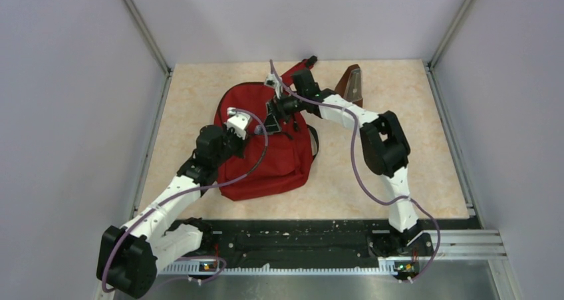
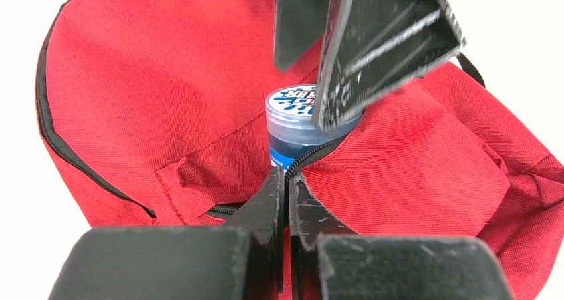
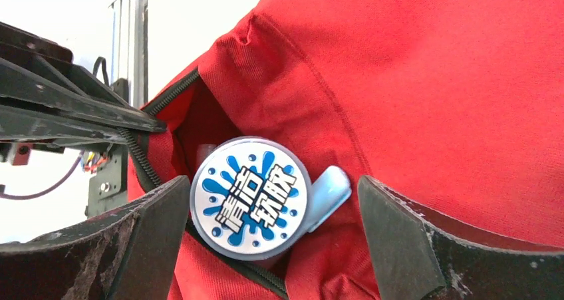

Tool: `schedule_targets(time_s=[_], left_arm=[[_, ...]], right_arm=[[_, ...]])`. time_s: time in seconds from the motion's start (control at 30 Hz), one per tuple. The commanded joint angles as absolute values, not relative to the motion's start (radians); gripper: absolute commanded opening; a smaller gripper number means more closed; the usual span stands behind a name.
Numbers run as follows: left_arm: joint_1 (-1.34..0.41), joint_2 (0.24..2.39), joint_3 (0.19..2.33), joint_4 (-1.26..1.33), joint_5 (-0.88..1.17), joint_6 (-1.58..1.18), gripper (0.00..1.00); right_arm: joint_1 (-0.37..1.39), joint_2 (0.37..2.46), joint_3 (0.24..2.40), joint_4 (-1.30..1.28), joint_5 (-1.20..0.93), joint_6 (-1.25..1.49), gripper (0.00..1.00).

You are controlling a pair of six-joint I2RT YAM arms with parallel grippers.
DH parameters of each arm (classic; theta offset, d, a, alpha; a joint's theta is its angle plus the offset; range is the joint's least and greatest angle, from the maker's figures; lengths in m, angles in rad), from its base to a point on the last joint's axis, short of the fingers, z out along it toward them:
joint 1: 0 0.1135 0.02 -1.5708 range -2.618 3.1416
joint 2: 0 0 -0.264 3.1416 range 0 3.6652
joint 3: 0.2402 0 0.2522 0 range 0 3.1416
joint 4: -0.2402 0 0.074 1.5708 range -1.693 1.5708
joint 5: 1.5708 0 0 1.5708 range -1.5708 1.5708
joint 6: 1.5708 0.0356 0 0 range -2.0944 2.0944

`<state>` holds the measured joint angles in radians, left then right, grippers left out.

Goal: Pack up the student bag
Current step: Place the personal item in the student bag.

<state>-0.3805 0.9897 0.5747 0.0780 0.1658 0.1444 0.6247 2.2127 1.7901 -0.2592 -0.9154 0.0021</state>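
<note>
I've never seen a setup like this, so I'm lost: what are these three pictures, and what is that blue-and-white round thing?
Two robot arms are bolted to the near edge of a table. The wide picture looks down from above; the other two come from small cameras on each arm's wrist.

On the table lies a red backpack, with a brown object beyond it that I cannot identify.

The left pincer is shut, pinching the bag's zipper edge to hold a pocket open. The right pincer stands open around a small blue tub with a printed lid, which sticks halfway out of that pocket. Its fingers are not touching the tub.
</note>
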Motion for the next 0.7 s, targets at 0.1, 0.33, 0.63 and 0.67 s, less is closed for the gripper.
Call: schedule_targets(time_s=[0.1, 0.33, 0.63, 0.67], left_arm=[[-0.378, 0.955, 0.578, 0.158, 0.179, 0.148, 0.0], [-0.379, 0.95, 0.575, 0.16, 0.177, 0.148, 0.0], [-0.379, 0.953, 0.576, 0.16, 0.169, 0.146, 0.0], [-0.378, 0.953, 0.577, 0.16, 0.169, 0.146, 0.0]], right_arm=[[0.601, 2.092, 1.7, 0.052, -0.869, 0.164, 0.93], [0.603, 2.141, 1.733, 0.068, -0.883, 0.208, 0.63], [0.667, 2.169, 1.706, -0.16, -0.928, 0.027, 0.37], [0.679, 2.161, 1.683, -0.145, -0.943, 0.026, 0.37]])
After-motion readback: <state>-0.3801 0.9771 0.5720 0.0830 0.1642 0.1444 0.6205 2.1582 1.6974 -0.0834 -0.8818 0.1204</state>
